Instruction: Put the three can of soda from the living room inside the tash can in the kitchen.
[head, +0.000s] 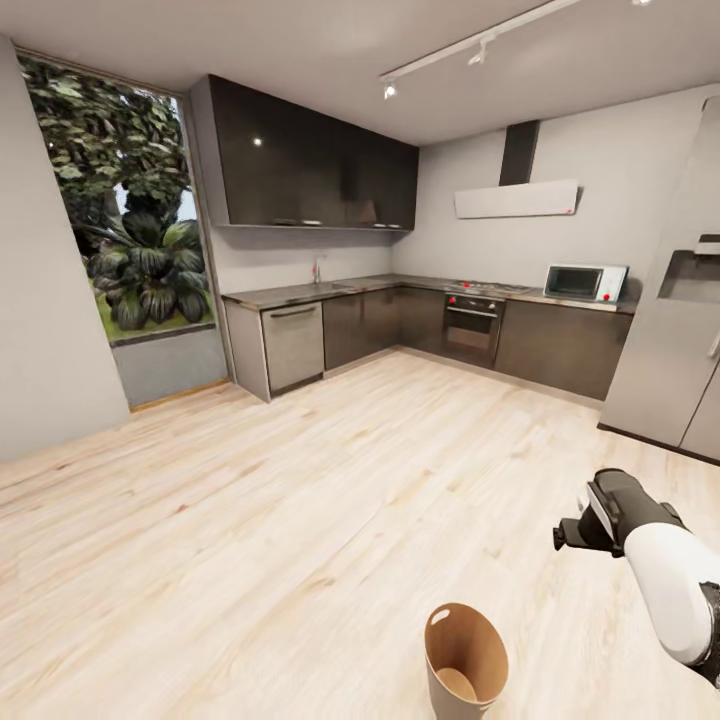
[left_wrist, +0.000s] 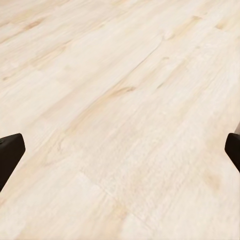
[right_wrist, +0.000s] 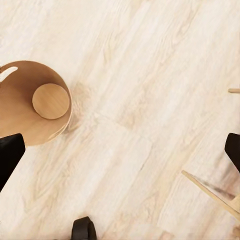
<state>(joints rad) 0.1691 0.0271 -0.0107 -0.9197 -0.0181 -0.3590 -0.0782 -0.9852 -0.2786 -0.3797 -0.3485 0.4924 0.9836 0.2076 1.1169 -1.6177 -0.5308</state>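
Note:
The tash can (head: 465, 658), a tapered brown bin with an oval handle hole, stands upright on the pale wood floor close in front of me. From above, the tash can (right_wrist: 30, 102) shows only its round bottom inside. My right gripper (right_wrist: 120, 152) hangs open over bare floor beside the bin, nothing between its fingertips (right_wrist: 9, 152). My right arm (head: 650, 555) reaches in just right of the bin. My left gripper (left_wrist: 120, 155) is open above bare floorboards. The cans of soda are out of view.
The kitchen lies ahead: dark cabinets (head: 310, 160), grey counter (head: 300, 293), oven (head: 472, 328), microwave (head: 584, 282) and silver fridge (head: 680, 350) at the right. A tall window (head: 130, 210) is at the left. A tan wooden edge (right_wrist: 215, 192) lies near the right gripper.

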